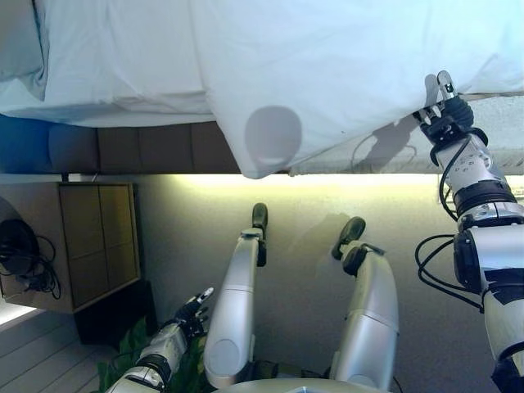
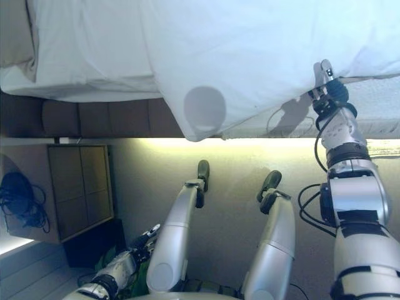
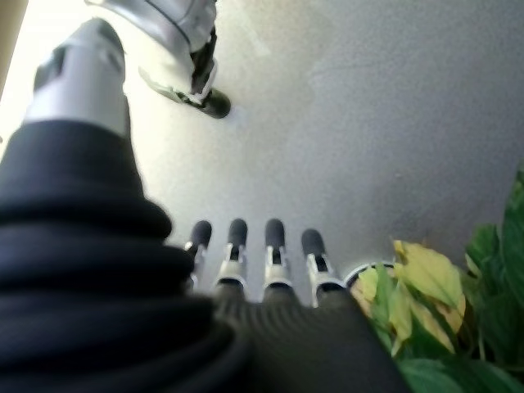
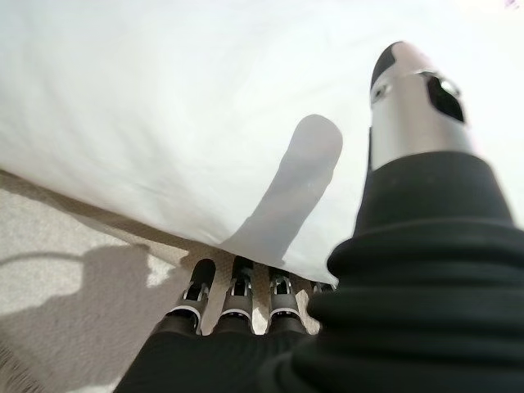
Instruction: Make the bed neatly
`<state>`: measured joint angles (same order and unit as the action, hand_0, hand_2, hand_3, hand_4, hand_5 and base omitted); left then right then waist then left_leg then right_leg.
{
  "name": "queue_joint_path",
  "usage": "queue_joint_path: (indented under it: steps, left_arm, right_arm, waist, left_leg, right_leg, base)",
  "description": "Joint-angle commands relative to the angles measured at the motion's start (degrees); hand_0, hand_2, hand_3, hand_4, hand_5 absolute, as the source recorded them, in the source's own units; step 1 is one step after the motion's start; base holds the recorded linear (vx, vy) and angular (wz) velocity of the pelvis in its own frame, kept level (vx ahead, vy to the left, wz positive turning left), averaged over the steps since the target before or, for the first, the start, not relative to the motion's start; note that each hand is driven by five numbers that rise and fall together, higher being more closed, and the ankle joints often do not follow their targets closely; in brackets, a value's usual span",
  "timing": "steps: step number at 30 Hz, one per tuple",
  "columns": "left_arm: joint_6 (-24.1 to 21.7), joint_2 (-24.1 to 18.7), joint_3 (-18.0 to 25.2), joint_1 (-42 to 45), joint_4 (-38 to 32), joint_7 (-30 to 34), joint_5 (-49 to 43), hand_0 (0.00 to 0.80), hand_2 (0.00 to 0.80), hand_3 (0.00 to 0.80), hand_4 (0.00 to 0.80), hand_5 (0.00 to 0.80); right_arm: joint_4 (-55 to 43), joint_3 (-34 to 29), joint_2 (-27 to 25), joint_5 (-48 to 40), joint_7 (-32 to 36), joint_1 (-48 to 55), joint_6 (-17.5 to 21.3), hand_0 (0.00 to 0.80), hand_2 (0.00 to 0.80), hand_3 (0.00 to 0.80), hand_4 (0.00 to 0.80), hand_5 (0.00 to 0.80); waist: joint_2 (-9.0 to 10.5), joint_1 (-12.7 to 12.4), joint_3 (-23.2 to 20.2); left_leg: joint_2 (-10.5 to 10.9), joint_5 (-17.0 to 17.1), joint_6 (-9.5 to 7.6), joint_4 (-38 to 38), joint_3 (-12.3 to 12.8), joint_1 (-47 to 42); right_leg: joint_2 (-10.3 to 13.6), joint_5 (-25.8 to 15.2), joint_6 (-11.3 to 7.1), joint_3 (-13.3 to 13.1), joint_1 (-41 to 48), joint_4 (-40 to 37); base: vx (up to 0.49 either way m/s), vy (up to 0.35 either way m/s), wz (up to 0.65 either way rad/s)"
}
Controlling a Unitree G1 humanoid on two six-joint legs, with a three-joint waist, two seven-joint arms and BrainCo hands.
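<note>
A white duvet (image 1: 344, 57) lies over the bed, and one corner (image 1: 264, 151) hangs past the bed's near edge. My right hand (image 1: 444, 110) is at the duvet's near edge on the right. In the right wrist view its straight fingers (image 4: 235, 299) reach under that edge (image 4: 164, 98), resting on the grey mattress cover (image 4: 74, 270), and the thumb (image 4: 413, 98) stands up apart. It is open. My left hand (image 1: 190, 311) hangs low at the left beside the plant, open and empty, with its fingers (image 3: 254, 246) straight over the floor.
A white sheet (image 1: 123, 57) and a pillow (image 1: 20, 41) lie at the bed's left end. The brown bed base (image 1: 147, 147) runs below. A wooden nightstand (image 1: 98, 246) with dark cables (image 1: 24, 254) stands at the left. Green plant leaves (image 3: 434, 303) are close to my left hand.
</note>
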<state>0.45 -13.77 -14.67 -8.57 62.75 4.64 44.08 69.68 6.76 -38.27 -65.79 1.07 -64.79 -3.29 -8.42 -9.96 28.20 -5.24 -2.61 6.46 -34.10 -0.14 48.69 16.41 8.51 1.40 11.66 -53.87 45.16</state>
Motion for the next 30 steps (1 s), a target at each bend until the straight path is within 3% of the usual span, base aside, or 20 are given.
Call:
queue_joint_path:
  steps: [1, 7, 8, 9, 30]
  left_arm:
    - [0.07, -1.7, -1.45, 5.58, -0.66, 0.36, 0.24, 0.0, 0.0, 0.0, 0.0, 0.0]
    - [0.47, -1.96, -2.42, 6.55, -1.95, 0.69, -0.13, 0.0, 0.0, 0.0, 0.0, 0.0]
    - [0.34, -2.08, -2.37, 6.87, -1.83, 0.89, -0.48, 0.0, 0.0, 0.0, 0.0, 0.0]
    - [0.4, -2.2, -2.38, 6.99, -1.9, 0.86, -0.54, 0.0, 0.0, 0.0, 0.0, 0.0]
    - [-0.65, -3.69, 0.29, 9.68, 0.97, 1.39, -1.82, 0.0, 0.0, 0.0, 0.0, 0.0]
  right_arm:
    - [-6.59, 2.53, -4.17, 1.72, 4.31, -3.73, 1.25, 0.0, 0.0, 0.0, 0.0, 0.0]
    - [-6.69, 1.6, -4.82, 3.14, 6.79, -2.8, -0.11, 0.0, 0.0, 0.0, 0.0, 0.0]
    - [-6.47, 1.27, -4.94, 3.15, 7.64, -2.3, 0.47, 0.574, 0.574, 0.574, 0.574, 0.574]
    - [-6.54, 0.95, -4.92, 3.1, 8.28, -1.93, 1.07, 0.8, 0.8, 0.8, 0.8, 0.8]
    - [-6.11, -1.0, -4.07, 2.32, 13.75, 3.47, -1.37, 0.8, 0.8, 0.8, 0.8, 0.8]
  waist:
    - [-1.18, -0.11, -0.89]
    - [-0.6, -0.29, -1.51]
    - [-0.26, -0.44, -1.81]
    - [-0.03, -0.53, -2.0]
    - [2.66, -2.73, -8.3]
  left_leg:
    - [-0.32, 0.17, -3.13, 1.56, 0.04, -1.62]
    - [-0.7, 0.41, -2.85, 3.43, 0.45, -6.3]
    - [-0.8, 0.44, -2.78, 3.97, 0.54, -7.45]
    - [-0.88, 0.51, -2.71, 4.38, 0.6, -8.31]
    - [-1.95, 5.33, -0.65, 22.39, 1.48, -27.22]
  right_leg:
    - [0.22, 0.33, -2.88, -2.37, 4.21, -1.97]
    - [0.45, -0.06, -2.91, -1.0, 8.82, -4.27]
    - [0.53, -0.22, -2.98, -0.56, 10.17, -5.1]
    - [0.59, -0.42, -3.07, -0.22, 11.19, -5.74]
    - [-0.86, -4.51, -6.03, 5.67, 33.61, -25.59]
  base:
    - [0.011, 0.052, -0.02]
    - [0.008, 0.032, -0.02]
    - [0.0, 0.0, 0.0]
    - [0.031, -0.006, 0.01]
    - [0.03, -0.005, 0.01]
